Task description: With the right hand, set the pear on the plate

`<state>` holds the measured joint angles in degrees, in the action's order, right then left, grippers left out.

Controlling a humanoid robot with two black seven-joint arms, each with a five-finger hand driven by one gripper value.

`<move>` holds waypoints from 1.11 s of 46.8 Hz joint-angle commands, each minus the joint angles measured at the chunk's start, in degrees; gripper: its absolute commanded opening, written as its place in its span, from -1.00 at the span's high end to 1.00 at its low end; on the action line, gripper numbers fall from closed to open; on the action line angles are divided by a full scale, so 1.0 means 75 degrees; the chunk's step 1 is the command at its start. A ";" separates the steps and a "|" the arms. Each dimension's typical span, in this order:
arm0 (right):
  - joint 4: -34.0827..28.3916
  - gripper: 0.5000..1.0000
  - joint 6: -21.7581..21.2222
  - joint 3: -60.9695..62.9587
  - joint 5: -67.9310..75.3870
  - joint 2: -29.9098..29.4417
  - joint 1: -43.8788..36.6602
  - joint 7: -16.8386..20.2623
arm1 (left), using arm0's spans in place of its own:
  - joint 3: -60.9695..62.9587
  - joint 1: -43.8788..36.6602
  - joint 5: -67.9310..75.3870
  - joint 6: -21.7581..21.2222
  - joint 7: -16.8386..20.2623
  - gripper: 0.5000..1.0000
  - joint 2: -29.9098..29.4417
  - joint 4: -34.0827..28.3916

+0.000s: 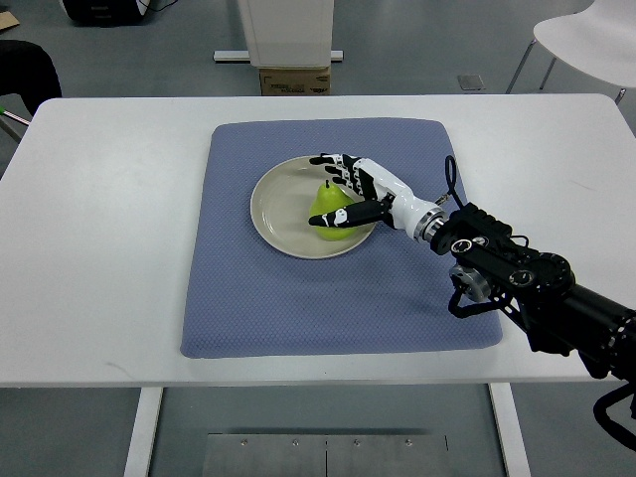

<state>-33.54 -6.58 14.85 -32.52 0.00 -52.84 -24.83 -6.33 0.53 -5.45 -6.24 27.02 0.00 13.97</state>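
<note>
Fingers (340, 169) of our right hand (350, 191) cover part of the pear (328, 209), thumb in front, not clamped on it; whether the pear's base touches the plate (278, 204) we cannot tell. From above, the plate lies on a blue mat (298, 298) on a white table (99, 219); a chair (586, 40) is cut off at top right. Our pear is green-yellow, upright, on the plate's right part.

A yellow-green pear (328, 207) stands upright, stem up, on the right half of a round cream plate (279, 204); the plate sits on a blue-grey mat (248, 298).
</note>
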 commanded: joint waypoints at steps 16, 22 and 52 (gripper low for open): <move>-0.0016 -0.99 -0.0423 0.0152 0.0000 0.0667 -0.0057 -0.0040 | 0.0000 0.0000 0.0000 0.0000 -0.0005 -1.00 0.0000 0.0000; -0.0016 -0.99 -0.0517 0.0293 0.0000 0.0972 -0.0057 -0.0052 | 0.0000 0.0000 0.0000 0.0000 -0.0005 -1.00 0.0000 0.0000; 0.0172 -0.99 0.0385 0.1616 0.1511 0.1231 0.0107 0.0452 | 0.0000 0.0000 0.0000 0.0000 0.0007 -1.00 0.0000 0.0000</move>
<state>-32.26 -5.12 25.48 -21.63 9.51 -52.34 -21.72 -6.33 0.53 -5.45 -6.24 26.99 0.00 13.97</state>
